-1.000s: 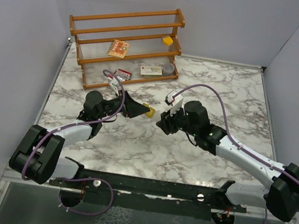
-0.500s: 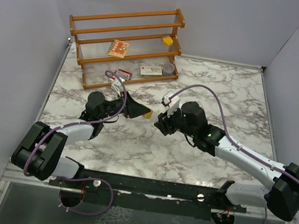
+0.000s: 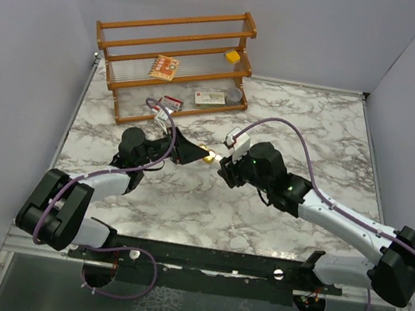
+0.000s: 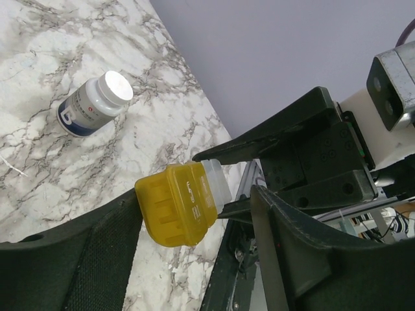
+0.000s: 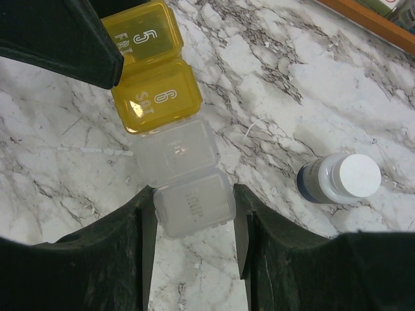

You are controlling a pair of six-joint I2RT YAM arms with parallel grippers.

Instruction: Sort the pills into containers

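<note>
My right gripper (image 5: 194,202) is clamped on the clear end of a pill organiser strip (image 5: 174,150). My left gripper (image 4: 194,197) stands partly open around the strip's yellow end, with a gap on one side. To the right of my right gripper, the white-capped pill bottle (image 5: 339,179) rests on the marble desk (image 5: 292,84), apart from the strip.

One pill bottle (image 5: 340,178), one pill organizer (image 5: 170,133), one wooden rack (image 3: 173,21).

The pill box (image 5: 165,103) had two amber-yellow cells lettered in white and two frosted clear ones. The bottle (image 5: 337,179) was white-capped and white, with a dark blue band on its label. The table (image 3: 314,133) was grey-veined white marble, and the rack (image 3: 175,63) orange-brown.
</note>
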